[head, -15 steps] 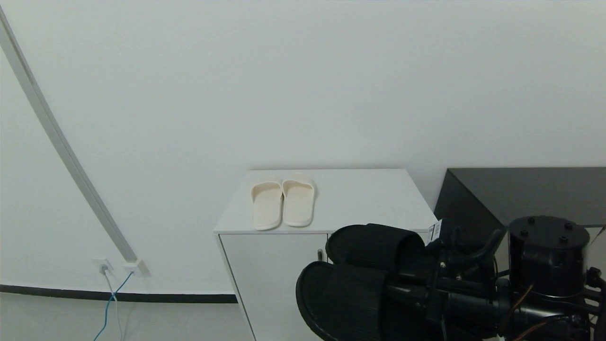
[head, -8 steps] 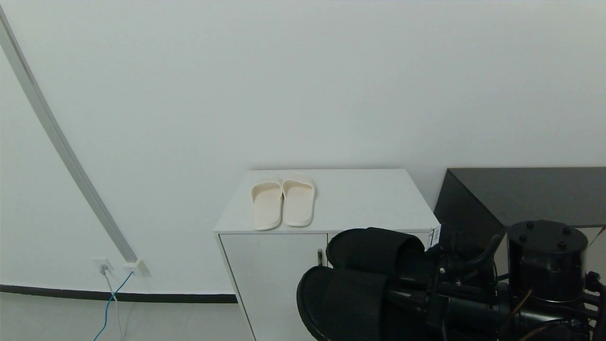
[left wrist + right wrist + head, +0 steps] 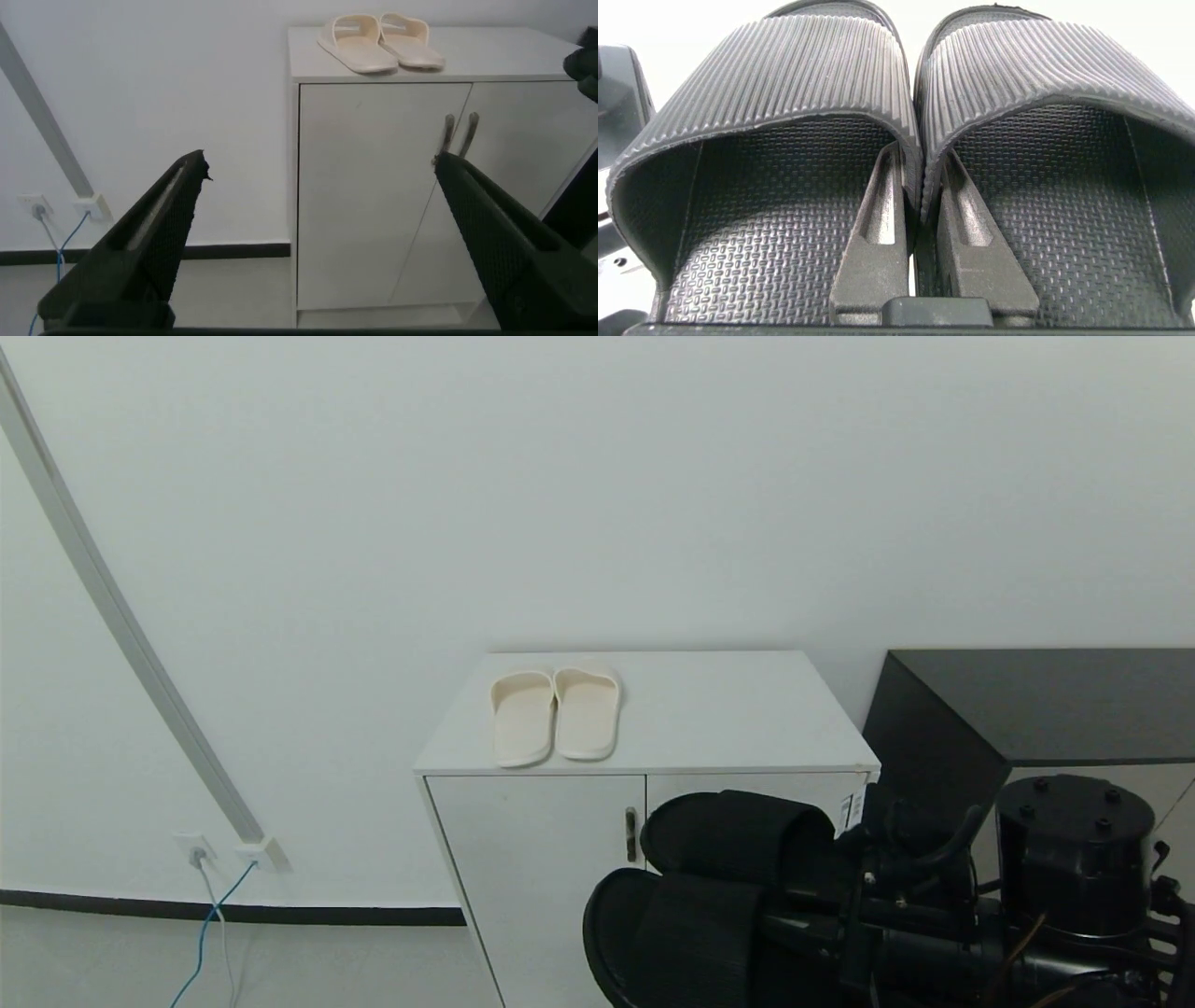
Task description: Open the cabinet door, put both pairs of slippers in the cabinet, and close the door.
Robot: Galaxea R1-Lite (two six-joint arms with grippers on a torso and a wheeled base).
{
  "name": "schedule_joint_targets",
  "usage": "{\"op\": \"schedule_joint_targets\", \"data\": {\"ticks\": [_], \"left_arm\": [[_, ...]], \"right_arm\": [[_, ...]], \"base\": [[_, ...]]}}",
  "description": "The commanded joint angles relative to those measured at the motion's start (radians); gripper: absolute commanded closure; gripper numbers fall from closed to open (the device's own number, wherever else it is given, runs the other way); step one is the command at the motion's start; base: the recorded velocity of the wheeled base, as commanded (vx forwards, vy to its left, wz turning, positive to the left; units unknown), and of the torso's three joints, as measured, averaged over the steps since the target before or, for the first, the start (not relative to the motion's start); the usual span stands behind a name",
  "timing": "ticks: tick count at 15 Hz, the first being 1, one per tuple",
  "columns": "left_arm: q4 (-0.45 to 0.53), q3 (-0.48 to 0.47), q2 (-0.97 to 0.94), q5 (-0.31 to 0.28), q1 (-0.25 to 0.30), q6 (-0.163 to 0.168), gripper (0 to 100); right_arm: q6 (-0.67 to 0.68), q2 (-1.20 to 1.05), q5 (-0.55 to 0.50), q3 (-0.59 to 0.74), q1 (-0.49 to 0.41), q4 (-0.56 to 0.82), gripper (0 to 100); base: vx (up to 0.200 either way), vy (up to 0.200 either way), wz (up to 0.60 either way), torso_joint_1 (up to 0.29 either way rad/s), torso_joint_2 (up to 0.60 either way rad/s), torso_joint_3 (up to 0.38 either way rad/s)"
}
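A pair of cream slippers [image 3: 555,714] [image 3: 380,42] lies side by side on the left part of the white cabinet's top [image 3: 719,709]. The cabinet front [image 3: 374,187] has two doors, both closed, with dark handles [image 3: 631,833] [image 3: 459,135] at the middle seam. My right gripper [image 3: 918,177] is shut on a pair of black ribbed slippers [image 3: 709,887] [image 3: 785,84], one finger inside each, pinching their adjoining walls. They hang in front of the right door, below the top. In front of the cabinet, my left gripper [image 3: 320,163] is open wide with nothing in it.
A black table [image 3: 1046,700] stands close against the cabinet's right side. Wall sockets with cables [image 3: 215,854] and a slanted grey conduit [image 3: 121,616] are on the wall to the left. Bare floor lies left of the cabinet.
The right gripper with the black slippers has sunk a little. The head camera has shifted, so more of the cabinet's front shows. The cream slippers have not moved.
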Motion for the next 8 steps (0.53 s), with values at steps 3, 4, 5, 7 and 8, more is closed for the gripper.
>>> {"op": "schedule_joint_targets", "data": {"ticks": [3,4,5,7,8], "left_arm": [[0.0,0.0,0.001,0.0,0.0,0.0,0],[0.0,0.0,0.001,0.0,0.002,0.0,0],[0.0,0.0,0.001,0.0,0.0,0.0,0],[0.0,0.0,0.001,0.0,0.0,0.0,0],[0.0,0.0,0.001,0.0,0.002,0.0,0]], "right_arm": [[-0.001,0.003,0.001,0.003,0.003,-0.001,100],[-0.001,0.003,0.001,0.004,0.005,-0.001,100],[-0.001,0.003,0.001,0.004,0.005,-0.001,100],[-0.001,0.003,0.001,0.007,0.006,-0.003,100],[-0.001,0.003,0.001,0.007,0.009,-0.003,100]], "base": [[0.0,0.0,0.0,-0.17,0.39,0.217],[0.0,0.0,0.0,-0.178,0.42,0.232],[0.0,0.0,0.0,-0.212,0.5,0.286],[0.0,0.0,0.0,-0.229,0.54,0.305],[0.0,0.0,0.0,-0.227,0.56,0.32]]}}
